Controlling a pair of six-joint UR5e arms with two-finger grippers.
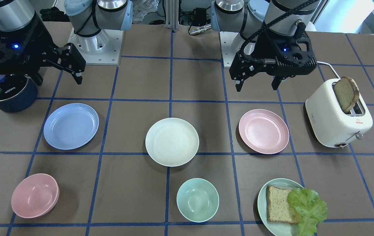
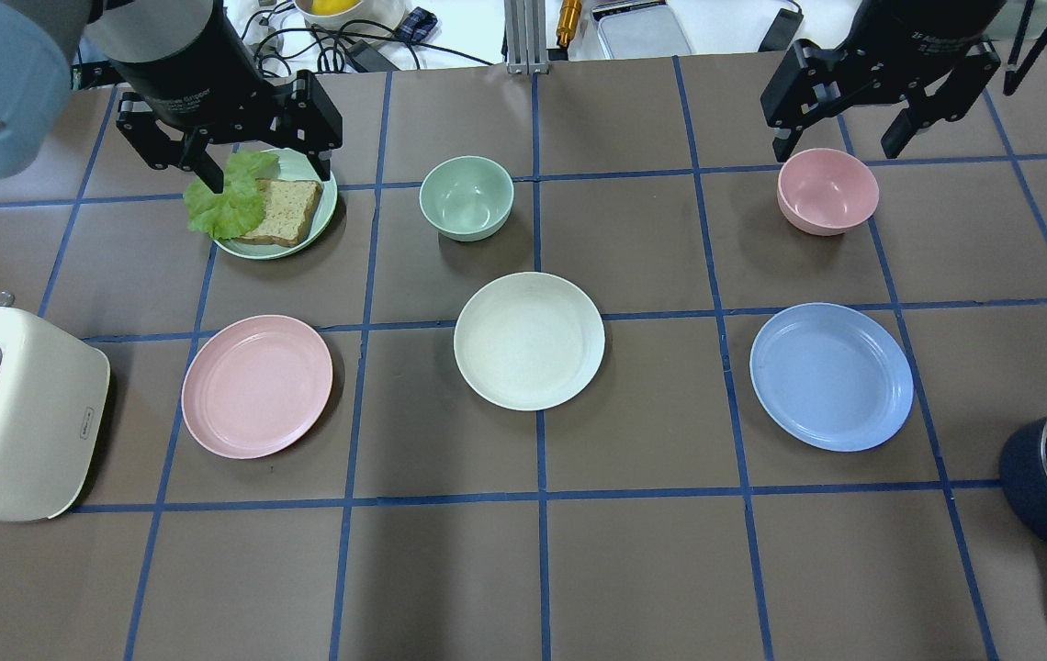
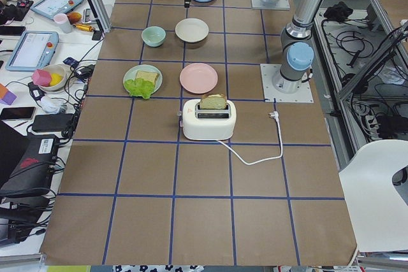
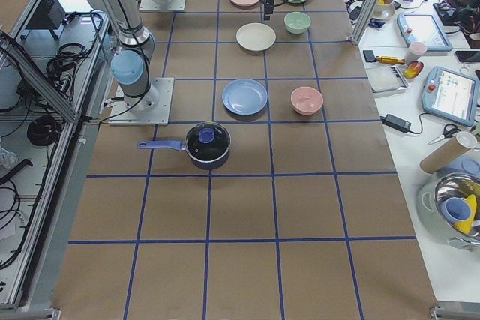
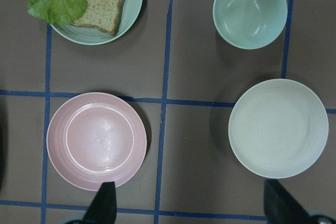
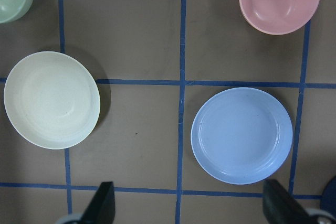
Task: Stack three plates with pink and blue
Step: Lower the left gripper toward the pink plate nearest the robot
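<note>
Three plates lie apart in a row across the table's middle. The cream plate [image 1: 172, 141] is in the centre, the pink plate [image 1: 263, 131] on my left side, and the blue plate [image 1: 71, 126] on my right side. My left gripper [image 1: 257, 86] is open and empty, hanging high above the table. In its wrist view the pink plate [image 5: 96, 140] and the cream plate [image 5: 278, 128] lie below it. My right gripper [image 1: 59, 78] is open and empty, also high. Its wrist view shows the blue plate [image 6: 241, 135] and the cream plate [image 6: 51, 99].
A pink bowl [image 1: 35, 195] and a green bowl [image 1: 197, 200] stand on the operators' side. A pale green plate [image 1: 261, 203] holds bread and lettuce. A white toaster [image 1: 334, 121] with a bread slice stands beside the pink plate. A dark lidded pot [image 1: 10, 95] stands near the blue plate.
</note>
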